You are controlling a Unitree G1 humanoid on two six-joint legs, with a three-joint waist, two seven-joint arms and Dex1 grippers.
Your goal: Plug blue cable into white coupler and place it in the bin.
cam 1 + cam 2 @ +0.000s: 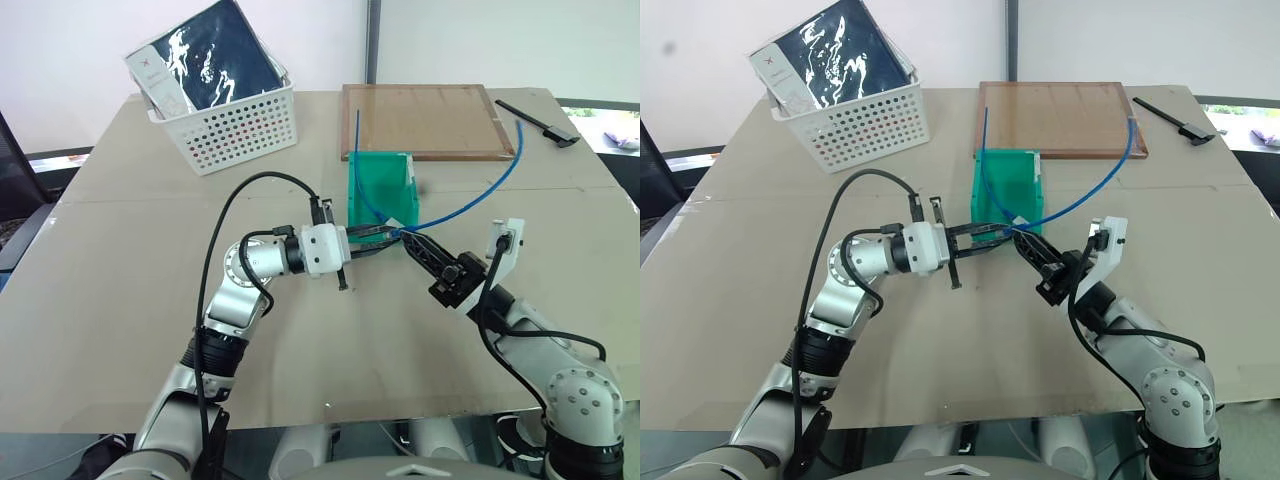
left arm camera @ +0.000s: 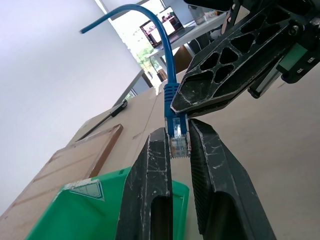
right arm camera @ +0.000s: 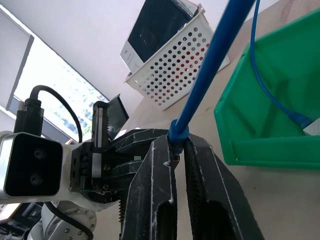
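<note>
The blue cable (image 1: pixel 482 193) arcs up from the middle of the table toward the back right. Its clear plug (image 2: pixel 178 145) sits between the fingers of my left gripper (image 2: pixel 176 135), which is shut on it and points right. My right gripper (image 3: pixel 176 145) comes in from the right and is shut on the cable's blue boot just behind the plug, so both grippers meet in front of the bin (image 1: pixel 378 157). The green bin stands just behind them. The white coupler is hidden.
A second blue cable (image 1: pixel 360 165) stands in the bin with a white piece (image 3: pixel 312 127) at its lower end. A white perforated basket (image 1: pixel 235 125) with a dark packet stands back left. A wooden board (image 1: pixel 425 120) and a black tool (image 1: pixel 540 122) lie at the back.
</note>
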